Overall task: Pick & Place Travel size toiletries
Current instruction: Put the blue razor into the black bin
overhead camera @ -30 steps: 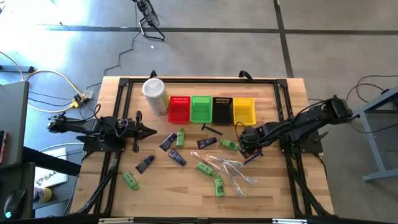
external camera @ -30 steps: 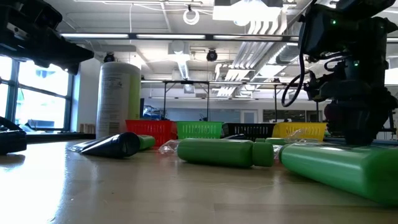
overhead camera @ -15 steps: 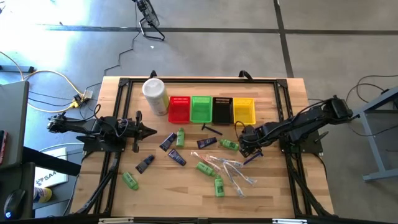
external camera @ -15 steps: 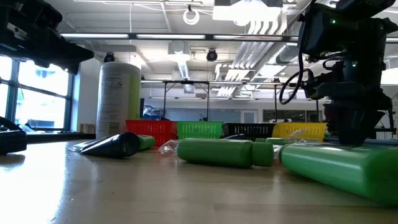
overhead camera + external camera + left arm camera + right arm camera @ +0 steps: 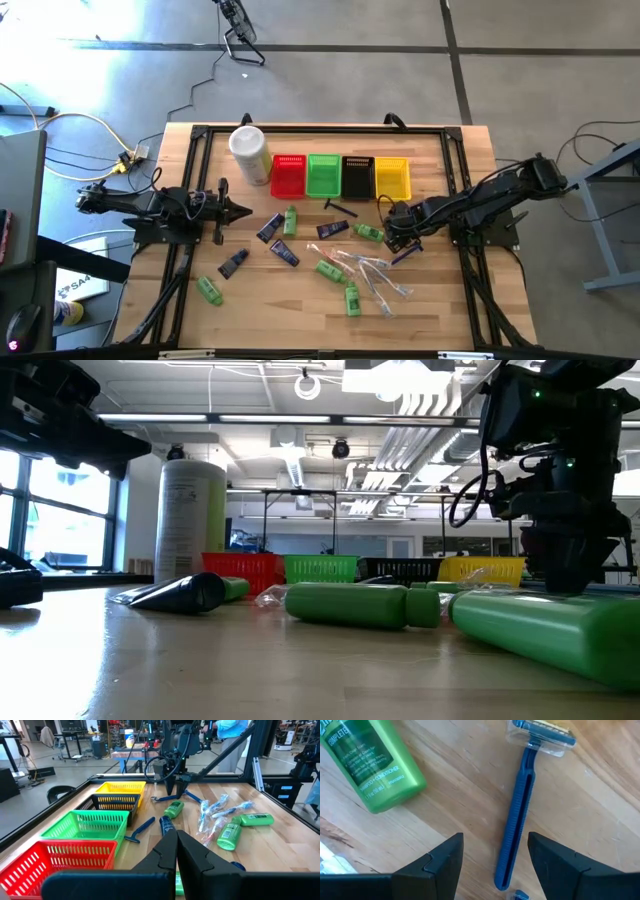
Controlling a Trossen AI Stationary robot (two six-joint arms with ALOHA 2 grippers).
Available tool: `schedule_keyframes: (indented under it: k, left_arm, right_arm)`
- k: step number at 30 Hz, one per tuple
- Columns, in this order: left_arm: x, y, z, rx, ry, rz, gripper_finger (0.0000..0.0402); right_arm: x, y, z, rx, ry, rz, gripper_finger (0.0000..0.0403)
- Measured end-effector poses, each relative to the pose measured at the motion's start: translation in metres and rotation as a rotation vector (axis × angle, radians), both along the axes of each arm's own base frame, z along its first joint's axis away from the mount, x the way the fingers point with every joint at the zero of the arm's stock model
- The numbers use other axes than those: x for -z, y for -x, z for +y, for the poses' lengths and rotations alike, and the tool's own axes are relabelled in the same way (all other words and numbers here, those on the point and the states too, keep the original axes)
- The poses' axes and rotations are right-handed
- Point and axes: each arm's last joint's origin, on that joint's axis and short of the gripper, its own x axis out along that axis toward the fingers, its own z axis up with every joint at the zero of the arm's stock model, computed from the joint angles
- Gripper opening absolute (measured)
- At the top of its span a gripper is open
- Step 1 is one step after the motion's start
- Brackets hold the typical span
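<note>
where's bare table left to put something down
Bare wood lies along the near edge of the table, below the green bottles, and on the right behind the right gripper. The middle, between the baskets and wrapped sticks, is crowded.

A tall white canister [image 5: 249, 154] stands upright at the back of the wooden table [image 5: 450, 310], just beside a row of 4 small baskets: red [image 5: 288, 176], green [image 5: 323, 175], black [image 5: 357, 177] and yellow [image 5: 392, 178], set side by side and touching. In the low view the canister [image 5: 191, 516] rises well above them. Off the table's left edge, cables [image 5: 70, 125] lie on the grey floor [image 5: 350, 80]. In the left wrist view, a person [image 5: 231, 729] in a light blue top stands beyond the table.
</note>
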Motion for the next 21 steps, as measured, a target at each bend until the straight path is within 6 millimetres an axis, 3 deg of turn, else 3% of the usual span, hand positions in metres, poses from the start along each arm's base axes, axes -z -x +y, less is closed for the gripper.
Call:
schedule_keyframes:
  k: [21]
  left_arm:
    - [0.000, 0.000, 0.000, 0.003, 0.000, 0.000, 0.0007]
  right_arm:
    - [0.013, -0.006, 0.001, -0.002, 0.010, 0.034, 0.0215]
